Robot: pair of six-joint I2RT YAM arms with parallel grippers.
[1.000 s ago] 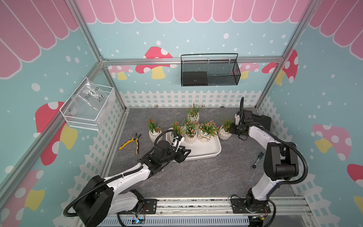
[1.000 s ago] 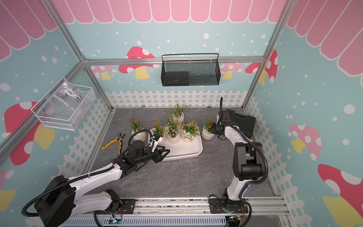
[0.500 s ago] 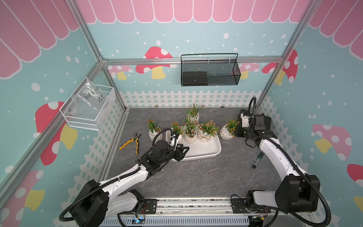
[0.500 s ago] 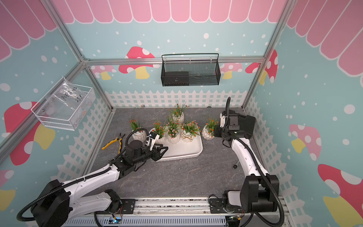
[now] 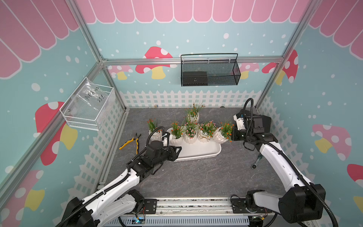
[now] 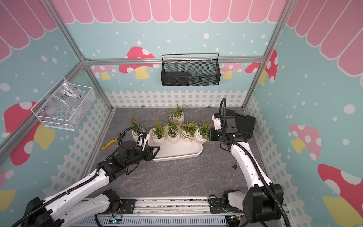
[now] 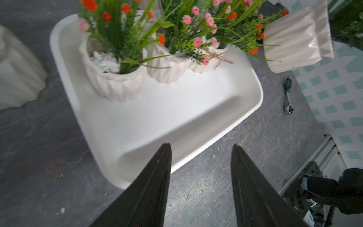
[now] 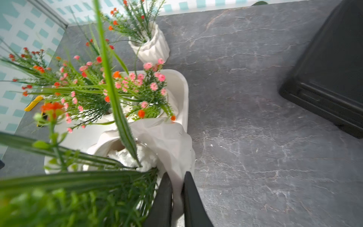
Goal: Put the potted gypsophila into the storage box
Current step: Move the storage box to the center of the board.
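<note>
The step in hand looks like carrying in a fourth pot. The right gripper (image 8: 177, 175) is clamped on the rim wall of a ribbed white gypsophila pot (image 5: 221, 136), which hangs tilted at the right end of the storage box (image 5: 198, 152), about over its rim. Three potted gypsophila (image 5: 190, 135) stand in a row along the box's far side. Another pot (image 5: 193, 117) stands on the table (image 5: 196, 176) behind the box, and one more (image 5: 155, 134) stands just off its left end. The left gripper (image 7: 201, 147) hovers over the box's near left corner, jaws apart and empty. Next, I judge, the held pot must come in over the free floor, be righted and then released, clear of its neighbour's foliage. The right wrist view shows the pinch on the pot wall, which both top views leave unclear. The left wrist view shows the pot apparently clear of the table, and a ratchet wrench (image 7: 287, 96) beyond the box's right end. Only the top views show all six pots.
</note>
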